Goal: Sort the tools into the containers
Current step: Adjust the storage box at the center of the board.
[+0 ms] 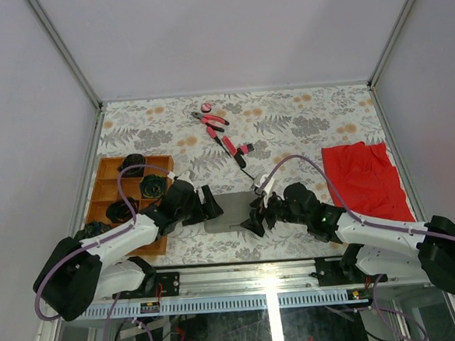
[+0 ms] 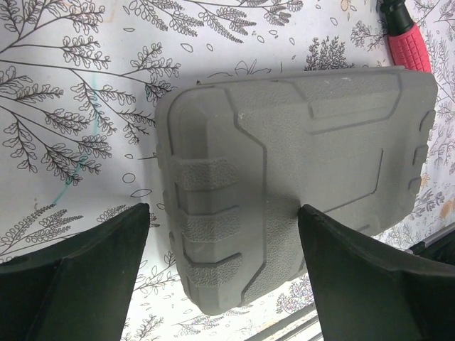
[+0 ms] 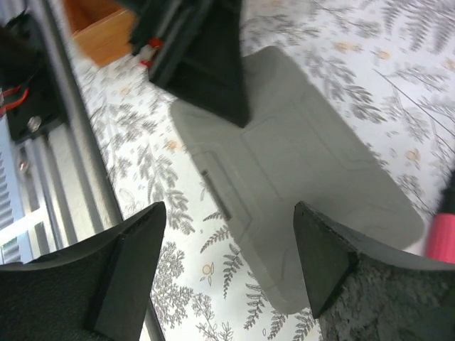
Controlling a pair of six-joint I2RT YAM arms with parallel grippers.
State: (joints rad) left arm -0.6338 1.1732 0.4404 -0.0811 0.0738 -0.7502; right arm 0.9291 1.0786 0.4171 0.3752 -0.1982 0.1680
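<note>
1. Pale walls and metal frame posts (image 1: 67,61) enclose a worktop (image 1: 302,126) covered in a grey fern print.
2. At the worktop's left edge lies the wooden tray (image 1: 103,185). Dark items sit in several of its compartments, too small to identify.
3. The left arm reaches from its near-left base across the tray's near end, bent low toward the middle. The left gripper (image 1: 210,203) sits at the left end of the grey case (image 1: 229,212). Its fingers (image 2: 78,284) are spread wide to either side of the case's end. One stands clear of the case, and I cannot tell whether the other touches it.
4. The grey case lies shut and flat near the front edge, between the two grippers.
5. Just behind it rests a pink-and-black tool (image 1: 232,147). Farther back are the pliers (image 1: 211,122) and, near them, the small pink disc (image 1: 206,107).
6. The right arm stretches low from its near-right base toward the left. The right gripper (image 1: 254,218) is at the case's right end, with its fingers (image 3: 106,284) spread wide above the worktop and the case lying beyond them.
7. A red cloth (image 1: 365,178) lies crumpled at the right.
</note>
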